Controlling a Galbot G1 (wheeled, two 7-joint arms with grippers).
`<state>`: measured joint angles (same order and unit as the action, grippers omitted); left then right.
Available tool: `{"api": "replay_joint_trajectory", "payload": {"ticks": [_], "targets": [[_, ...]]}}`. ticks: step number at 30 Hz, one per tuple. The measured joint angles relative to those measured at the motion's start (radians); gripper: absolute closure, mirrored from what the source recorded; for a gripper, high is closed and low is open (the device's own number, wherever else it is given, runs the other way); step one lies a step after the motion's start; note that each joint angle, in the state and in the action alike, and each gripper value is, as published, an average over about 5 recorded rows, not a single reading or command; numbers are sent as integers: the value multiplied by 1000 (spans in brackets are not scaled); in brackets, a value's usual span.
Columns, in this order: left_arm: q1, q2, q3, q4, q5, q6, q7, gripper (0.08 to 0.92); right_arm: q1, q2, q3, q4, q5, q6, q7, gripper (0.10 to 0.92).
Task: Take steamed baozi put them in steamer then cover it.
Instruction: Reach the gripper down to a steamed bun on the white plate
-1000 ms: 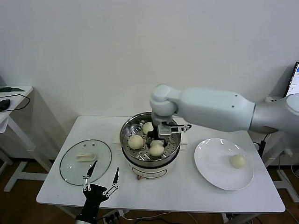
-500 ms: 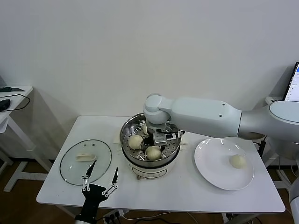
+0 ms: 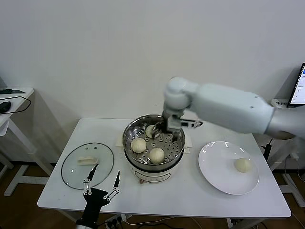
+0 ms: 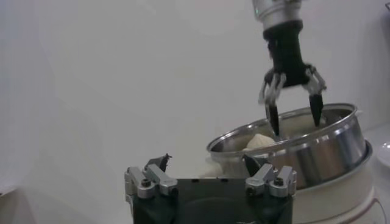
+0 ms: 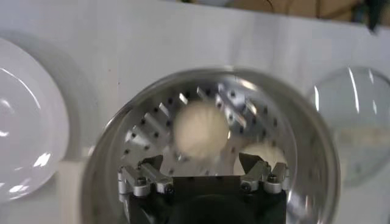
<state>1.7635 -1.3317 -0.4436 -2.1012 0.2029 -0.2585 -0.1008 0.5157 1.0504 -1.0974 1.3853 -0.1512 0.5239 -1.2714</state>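
R arm reaches across from the right, forearm roughly level, wrist bent down so the right gripper [image 3: 167, 128] hangs over the back of the steamer [image 3: 153, 162], fingers spread wide w/ nothing btwn them. Three baozi [image 3: 157, 155] sit on the perforated tray, a fourth baozi on the plate [image 3: 214, 176] right of the pot; cover [image 3: 71, 172] lies flat on table [image 3: 190, 195] to the left. Left gripper [image 3: 103, 184] hovers well above the front table edge near the cover, fingers wide apart, empty.

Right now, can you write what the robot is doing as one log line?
right gripper: open, above steamer | buns in steamer: three | bun on plate: one | lid: on table | left gripper: open, idle
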Motion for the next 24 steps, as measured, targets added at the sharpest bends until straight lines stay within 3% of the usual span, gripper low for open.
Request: {"api": "replay_joint_trajectory", "payload": {"ticks": [14, 24], "targets": [[-4, 1, 7, 2, 2, 2, 0, 177, -5, -248, 21, -288, 181, -300, -88, 203], [-1, -2, 5, 2, 4, 3, 0, 177, -125, -407, 2, -348, 222, -444, -48, 203]]}}
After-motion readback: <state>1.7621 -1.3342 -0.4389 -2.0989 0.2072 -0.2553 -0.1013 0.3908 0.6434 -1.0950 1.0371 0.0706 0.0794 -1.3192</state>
